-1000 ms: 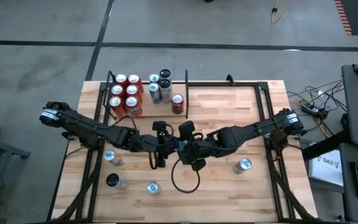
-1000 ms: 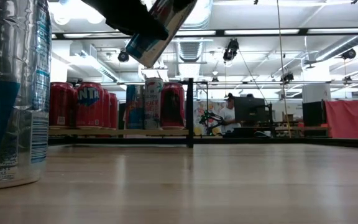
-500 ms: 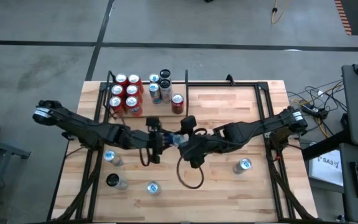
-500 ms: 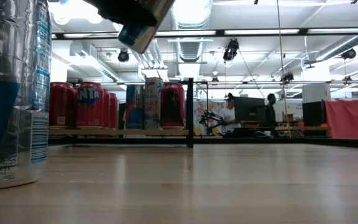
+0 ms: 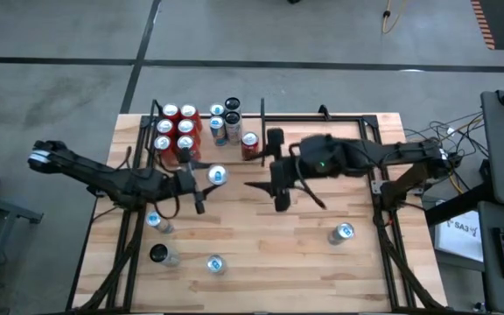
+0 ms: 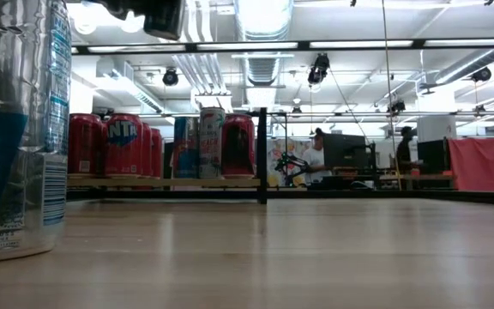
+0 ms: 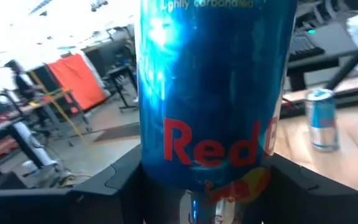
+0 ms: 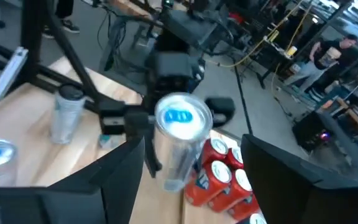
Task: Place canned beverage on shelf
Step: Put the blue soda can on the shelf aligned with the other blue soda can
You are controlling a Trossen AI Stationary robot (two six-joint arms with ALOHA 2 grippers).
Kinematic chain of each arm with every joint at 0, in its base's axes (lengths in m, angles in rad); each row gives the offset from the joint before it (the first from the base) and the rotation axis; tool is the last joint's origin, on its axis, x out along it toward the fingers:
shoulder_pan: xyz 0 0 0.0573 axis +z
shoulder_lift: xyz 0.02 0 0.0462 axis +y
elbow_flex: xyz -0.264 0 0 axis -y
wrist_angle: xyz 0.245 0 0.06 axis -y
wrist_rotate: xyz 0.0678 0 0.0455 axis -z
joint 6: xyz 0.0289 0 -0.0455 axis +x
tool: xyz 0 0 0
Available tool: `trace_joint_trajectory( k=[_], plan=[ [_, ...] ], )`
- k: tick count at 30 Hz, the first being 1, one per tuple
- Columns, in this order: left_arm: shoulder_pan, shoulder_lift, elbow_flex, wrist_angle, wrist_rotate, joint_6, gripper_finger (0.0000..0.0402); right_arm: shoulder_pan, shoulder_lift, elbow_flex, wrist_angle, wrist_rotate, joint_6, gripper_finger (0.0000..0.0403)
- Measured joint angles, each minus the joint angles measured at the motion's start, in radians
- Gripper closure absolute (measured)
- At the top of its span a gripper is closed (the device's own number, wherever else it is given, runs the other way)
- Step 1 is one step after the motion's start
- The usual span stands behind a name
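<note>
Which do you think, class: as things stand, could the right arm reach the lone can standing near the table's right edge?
Probably yes. The right gripper is open and holds nothing, and bare wood lies between it and the lone can. The left gripper holds the blue can well away.

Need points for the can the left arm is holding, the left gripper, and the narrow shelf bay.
held blue can (image 7: 213, 99): left wrist view, on its printed side wall.
left gripper (image 5: 206, 182): high view, midway between the fingers, closed around the can.
shelf (image 5: 263, 112): high view, on the black frame post at the bay's right edge.
</note>
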Motion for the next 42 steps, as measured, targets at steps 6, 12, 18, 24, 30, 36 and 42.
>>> trace_joint_trajectory(
  k=[6, 12, 18, 24, 30, 36, 42],
  plan=[
    [0.0, -0.067, -0.03, 0.056, -0.083, 0.057, 0.0195, -0.088, 0.036, -0.095, 0.225, -0.044, 0.023, 0.0154],
    [0.002, -0.107, -0.029, 0.059, -0.146, 0.103, 0.0195, -0.129, 0.096, -0.138, 0.401, -0.06, 0.051, 0.0152],
    [0.008, -0.136, -0.028, 0.059, -0.165, 0.103, 0.0195, -0.141, 0.187, -0.136, 0.529, -0.099, 0.072, 0.0143],
    [0.008, -0.148, -0.028, 0.054, -0.23, 0.109, 0.0195, -0.149, 0.216, -0.136, 0.644, -0.151, 0.108, 0.0125],
    [0.009, -0.134, -0.028, 0.089, -0.231, 0.09, 0.0195, -0.151, 0.232, -0.135, 0.745, -0.165, 0.132, 0.0123],
    [0.016, -0.066, -0.028, 0.237, -0.224, 0.103, 0.0195, -0.155, 0.26, -0.134, 0.803, -0.162, 0.132, 0.0122],
    [0.015, 0.011, -0.029, 0.337, -0.196, 0.102, 0.0195, -0.158, 0.268, -0.134, 0.806, -0.157, 0.147, 0.0123]
  ],
)
